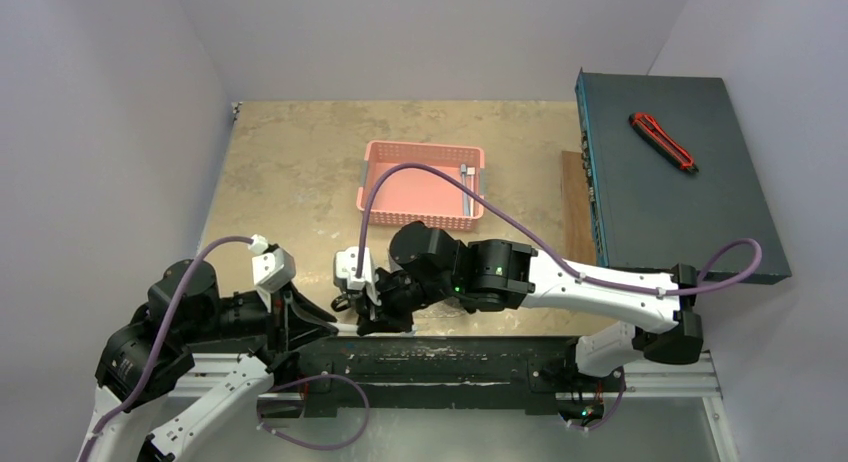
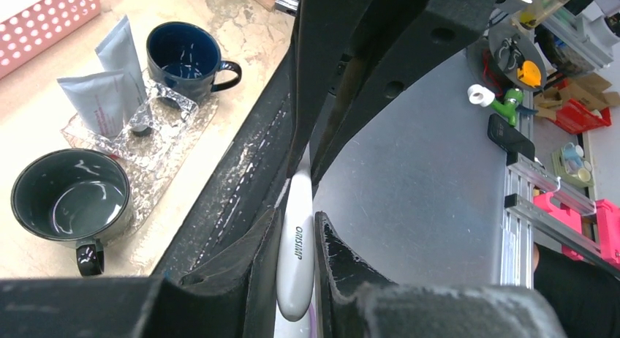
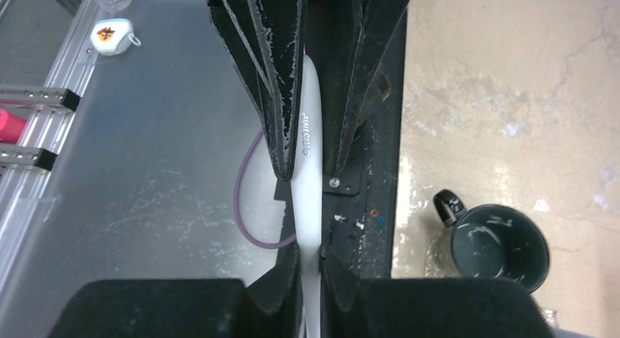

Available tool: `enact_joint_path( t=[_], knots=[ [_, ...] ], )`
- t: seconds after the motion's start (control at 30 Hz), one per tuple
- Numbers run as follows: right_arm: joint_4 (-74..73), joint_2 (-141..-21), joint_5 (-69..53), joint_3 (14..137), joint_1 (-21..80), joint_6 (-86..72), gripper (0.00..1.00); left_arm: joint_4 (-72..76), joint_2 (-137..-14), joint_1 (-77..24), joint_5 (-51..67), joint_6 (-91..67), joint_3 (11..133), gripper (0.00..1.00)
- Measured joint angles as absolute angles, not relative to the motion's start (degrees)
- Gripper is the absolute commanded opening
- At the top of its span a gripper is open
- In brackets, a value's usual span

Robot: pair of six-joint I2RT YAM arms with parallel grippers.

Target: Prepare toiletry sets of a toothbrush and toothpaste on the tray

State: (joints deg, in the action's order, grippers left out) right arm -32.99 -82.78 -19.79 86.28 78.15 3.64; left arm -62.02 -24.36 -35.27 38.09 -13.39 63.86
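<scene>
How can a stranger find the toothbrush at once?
Go to the near edge of the table, where the left gripper and right gripper meet tip to tip. The toothbrush is the thin white stick with grey lettering clamped by both. Unlike the grey tubes standing on the tray, it is held off the table.

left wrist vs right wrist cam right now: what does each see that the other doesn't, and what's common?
Left wrist only: two silver tubes resting on the clear tray, a blue mug at its far end, and a corner of the pink basket.
Right wrist only: a purple cable looping behind the brush.
Both: the white toothbrush pinched by the left gripper and the right gripper at once. Each also shows a dark mug; I cannot tell whether it is the same one.
</scene>
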Motion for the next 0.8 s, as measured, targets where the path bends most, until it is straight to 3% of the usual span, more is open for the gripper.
enact_joint_path(
  t=[0.13, 0.27, 0.8],
  knots=[
    [-31.2, -80.8, -18.8, 84.4, 77.4, 2.9, 0.46, -60.7, -23.9, -35.3, 37.1, -14.6, 63.4, 0.00],
    [-29.0, -77.5, -17.6, 81.9, 76.0, 1.7, 0.55, -59.2, -22.6, -35.3, 35.9, -16.8, 61.6, 0.00],
    [-15.4, -61.2, -6.3, 71.0, 68.6, -10.2, 0.66, -45.3, -16.0, -35.3, 25.5, -30.4, 57.3, 0.00]
  ],
)
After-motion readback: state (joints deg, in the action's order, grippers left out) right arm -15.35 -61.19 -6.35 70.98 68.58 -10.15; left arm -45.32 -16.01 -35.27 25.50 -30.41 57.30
